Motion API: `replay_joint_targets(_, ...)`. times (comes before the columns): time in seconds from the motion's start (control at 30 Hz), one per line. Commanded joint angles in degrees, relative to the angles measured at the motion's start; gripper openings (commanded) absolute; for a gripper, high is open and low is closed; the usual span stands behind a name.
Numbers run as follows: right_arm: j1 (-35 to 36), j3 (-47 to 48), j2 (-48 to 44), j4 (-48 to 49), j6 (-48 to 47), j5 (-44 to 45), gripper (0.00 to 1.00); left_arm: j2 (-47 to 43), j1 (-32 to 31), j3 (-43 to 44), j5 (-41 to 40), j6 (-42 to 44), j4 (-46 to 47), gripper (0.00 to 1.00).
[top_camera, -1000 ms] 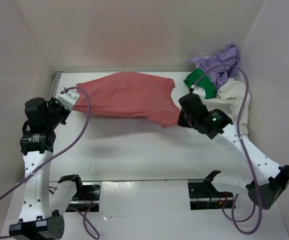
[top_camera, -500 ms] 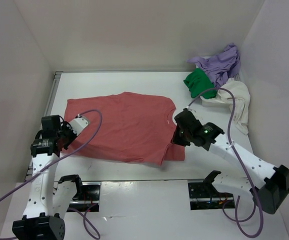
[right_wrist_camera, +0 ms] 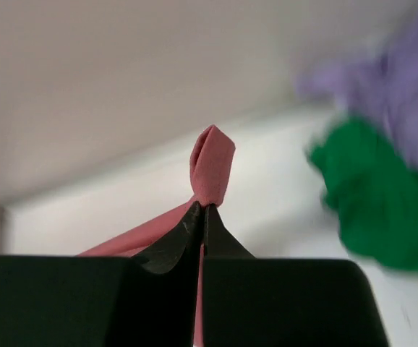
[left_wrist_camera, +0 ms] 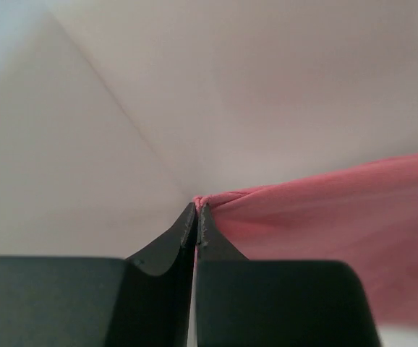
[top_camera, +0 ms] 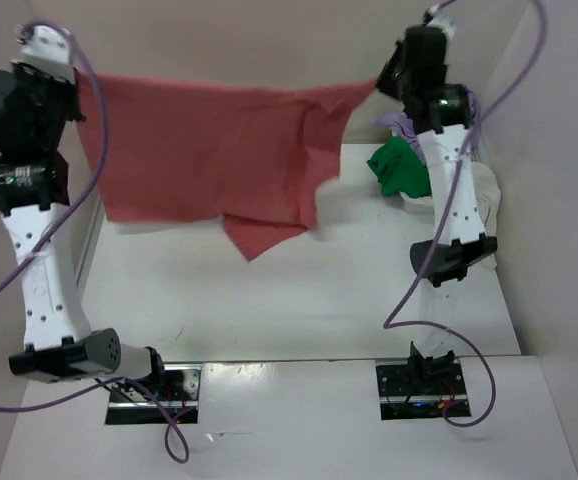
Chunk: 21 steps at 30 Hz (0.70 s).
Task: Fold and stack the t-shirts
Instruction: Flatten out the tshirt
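The salmon-red t-shirt point(top_camera: 209, 150) hangs stretched in the air above the table, held by its two upper corners. My left gripper point(top_camera: 77, 78) is raised high at the left and is shut on one corner point(left_wrist_camera: 203, 199). My right gripper point(top_camera: 379, 82) is raised high at the right and is shut on the other corner point(right_wrist_camera: 212, 163). The shirt's lower part droops to a point point(top_camera: 254, 240) over the table. The green t-shirt point(top_camera: 399, 168), the lavender t-shirt point(top_camera: 394, 122) and the cream-white t-shirt point(top_camera: 486, 185) lie heaped at the back right, partly hidden by the right arm.
White walls enclose the table point(top_camera: 299, 300) at the back and on both sides. Purple cables hang from both arms. The arm bases stand at the near edge.
Both arms have swung up, lifting the salmon-red shirt higher from where it was spread over the table half a second ago; it now hangs stretched between the raised grippers.
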Motion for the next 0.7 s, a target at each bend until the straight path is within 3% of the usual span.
replay_joint_targets(0.0, 1.9, 33.9, -7.9, 2.5, -6.2, 6.2, 0.00, -5.9, 1.2, 8.0, 3.6, -10.7, 12.3, 0.00)
replay_joint_targets(0.23, 1.4, 25.0, -10.6, 0.1, -6.2, 2.2, 0.00, -11.3, 1.2, -7.0, 10.8, -7.2, 16.5, 0.00)
replay_joint_targets(0.43, 7.2, 8.1, -12.7, -6.5, -5.7, 5.3, 0.00, -17.9, 1.2, -25.7, 15.9, 2.9, 14.8, 0.00)
replay_joint_targets(0.53, 10.2, -10.2, -18.0, -5.9, -4.1, 7.1, 0.00, -21.9, 1.2, -32.0, 16.5, 10.7, 11.2, 0.00)
replay_joint_targets(0.63, 13.3, -49.0, -33.0, 5.6, -0.5, 8.1, 0.00, -27.6, 1.2, -40.0, 19.0, 19.3, 5.1, 0.00)
replay_joint_targets(0.67, 13.3, -55.6, -40.3, 7.9, 3.0, 5.5, 0.00, -29.0, 1.2, -43.7, 19.0, 21.8, 3.3, 0.00)
